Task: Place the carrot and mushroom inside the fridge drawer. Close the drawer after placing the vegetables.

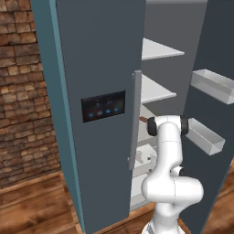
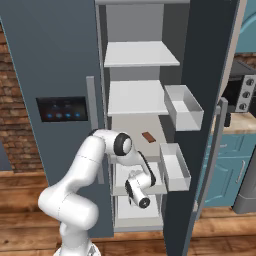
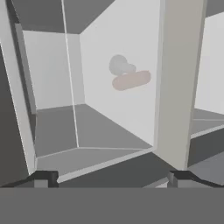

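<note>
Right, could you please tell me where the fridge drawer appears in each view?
Left base view: the fridge drawer sits low centre, just right of the door handle.
Right base view: centre, pulled out.
Hand view: apparently its pale walls, close up.
Shared landmark: the lower door tray, beside it in both base views.

In the hand view, the carrot [image 3: 131,80] and the mushroom [image 3: 120,65] appear only as pale, washed-out shapes seen through a translucent white wall of the fridge drawer [image 3: 113,83]; their outlines are blurred and contact between them cannot be confirmed. The gripper [image 3: 111,178] fingertips are visible at the lower left and right of the hand view.

In the left base view, the robot arm [image 1: 170,151] hides the lower fridge compartment.

In the right base view, a small brown item [image 2: 147,136] on a shelf is too small to identify.
</note>
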